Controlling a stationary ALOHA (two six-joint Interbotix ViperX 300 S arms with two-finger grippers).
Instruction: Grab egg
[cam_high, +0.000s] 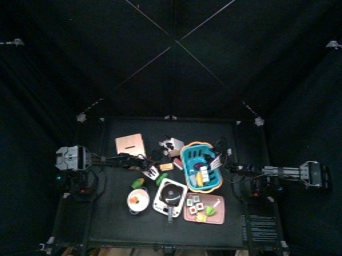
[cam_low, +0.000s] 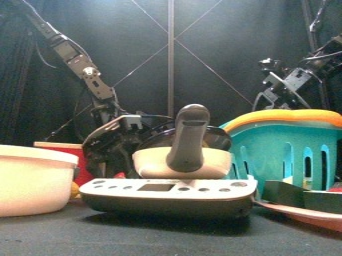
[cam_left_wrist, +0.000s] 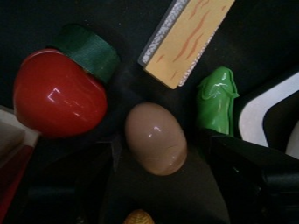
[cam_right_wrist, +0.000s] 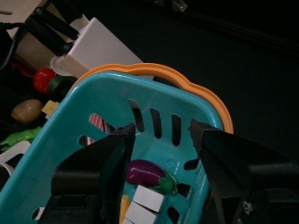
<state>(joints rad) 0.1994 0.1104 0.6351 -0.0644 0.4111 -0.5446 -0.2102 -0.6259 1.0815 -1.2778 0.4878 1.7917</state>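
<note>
The brown egg (cam_left_wrist: 156, 137) lies on the black table between a red tomato with a green leaf (cam_left_wrist: 56, 89) and a green toy vegetable (cam_left_wrist: 218, 101). My left gripper (cam_left_wrist: 163, 156) is open, low over the egg, with one jaw on each side of it; I cannot tell whether they touch it. In the top view this gripper (cam_high: 138, 166) is left of the table's middle. My right gripper (cam_right_wrist: 163, 150) is open and empty above the teal basket with an orange rim (cam_right_wrist: 140, 74). The front view hides the egg.
A striped bread slice (cam_left_wrist: 190, 31) lies just beyond the egg. The basket (cam_high: 201, 163) holds several toy foods. A pink board (cam_high: 130, 143), a white bowl (cam_high: 139, 201), a toy appliance (cam_low: 167, 185) and a tray (cam_high: 207, 209) crowd the table.
</note>
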